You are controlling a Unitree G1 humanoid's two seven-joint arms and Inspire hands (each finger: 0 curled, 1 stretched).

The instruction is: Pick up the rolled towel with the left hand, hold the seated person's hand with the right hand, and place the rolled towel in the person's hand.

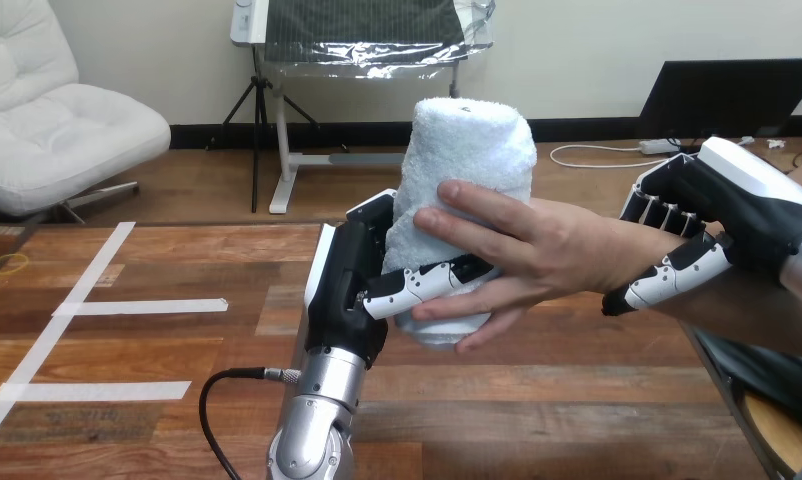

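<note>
Over the table [577,400], at the middle of your head view, the towel [472,150] stands upright as a white roll. Its base seems to hang clear of the wood, though you can't be sure from this angle. Your left hand [342,290] sits against the roll's left side, palm to it, with one black-and-white finger [427,285] curled across the lower front, so it grips the towel. The person's hand [547,250] comes in from the right and wraps the same roll, its fingers spread over the front, some above your finger and some below. Both hands are on the towel.

Your right hand [737,215] is near the right edge, closed round the person's wrist [617,250], with its fingers [667,205] arched over the top and its thumb [667,280] along the underside.

Well to the left, strips of white tape [142,307] lie on the table. A black cable [222,385] loops just beside your left forearm. A small yellow ring [7,263] marks the far left.

The towel hides the rest of your left hand's fingers and the person's palm. Your right forearm is cut off by the view's right edge.
</note>
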